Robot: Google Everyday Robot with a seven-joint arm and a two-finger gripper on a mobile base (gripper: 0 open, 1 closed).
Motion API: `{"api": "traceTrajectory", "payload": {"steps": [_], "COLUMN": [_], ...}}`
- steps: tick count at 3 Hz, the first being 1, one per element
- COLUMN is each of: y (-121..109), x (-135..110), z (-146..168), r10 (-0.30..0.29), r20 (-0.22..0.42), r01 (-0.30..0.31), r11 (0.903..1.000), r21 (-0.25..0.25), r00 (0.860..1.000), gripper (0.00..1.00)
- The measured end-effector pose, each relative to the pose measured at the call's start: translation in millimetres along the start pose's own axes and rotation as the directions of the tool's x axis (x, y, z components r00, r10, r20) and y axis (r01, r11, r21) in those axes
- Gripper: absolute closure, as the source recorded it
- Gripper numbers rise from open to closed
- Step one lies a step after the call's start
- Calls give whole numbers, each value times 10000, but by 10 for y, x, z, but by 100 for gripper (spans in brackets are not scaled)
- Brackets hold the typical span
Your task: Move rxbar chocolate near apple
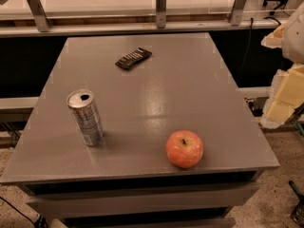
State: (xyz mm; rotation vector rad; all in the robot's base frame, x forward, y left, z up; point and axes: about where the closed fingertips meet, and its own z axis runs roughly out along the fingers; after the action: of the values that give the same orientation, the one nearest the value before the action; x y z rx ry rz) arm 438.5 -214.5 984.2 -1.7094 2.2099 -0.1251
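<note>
Main risk, as I judge it: the bar (133, 58) is v. thin and lies flat on the table (199, 99), so there's little to pinch. A grab that comes down off-centre would prob. skid it across the smooth top instead of lifting it. It sits near the far edge, left of centre, so a shove the wrong way could send it off the back.

2nd risk is the apple (184, 149). It's round, sits close to the front edge towards the front-right corner, and nothing blocks it. A bump while setting the bar down could roll it off the front, so the drop spot should be beside it, not touching.

The can (86, 118) stands upright near the left edge, towards the front-left corner. It's left of the straight line from bar to apple, so it's only a problem if the arm swings wide. It's tall and open-topped, so it would tip easily.

The gripper (285, 87) is a pale, cream-coloured shape out past the right edge of the table, well apart from the bar. It's open. It isn't holding the bar or the apple.

The bar is a black wrapper with lines of pale print, rectangular and set at an angle, with its right end nearer the far edge. It's well apart from the apple, so the move isn't done.
</note>
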Motion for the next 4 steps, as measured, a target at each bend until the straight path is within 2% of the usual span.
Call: {"api": "traceTrajectory", "payload": {"steps": [1,2,3,4], "y": [0,-193,-718,-1373], "x": [0,-110,-345,-547], "z": [0,24,120,221], "r10": [0,-438,-1224,-1275], "r20": [1,124,560,1663], "r01": [0,437,1177,1002], "r11": [10000,9990,9898,9815], "r21": [2,98,804,1631], "r00": [10000,9990,9909,9778], "gripper": [0,0,0,0]}}
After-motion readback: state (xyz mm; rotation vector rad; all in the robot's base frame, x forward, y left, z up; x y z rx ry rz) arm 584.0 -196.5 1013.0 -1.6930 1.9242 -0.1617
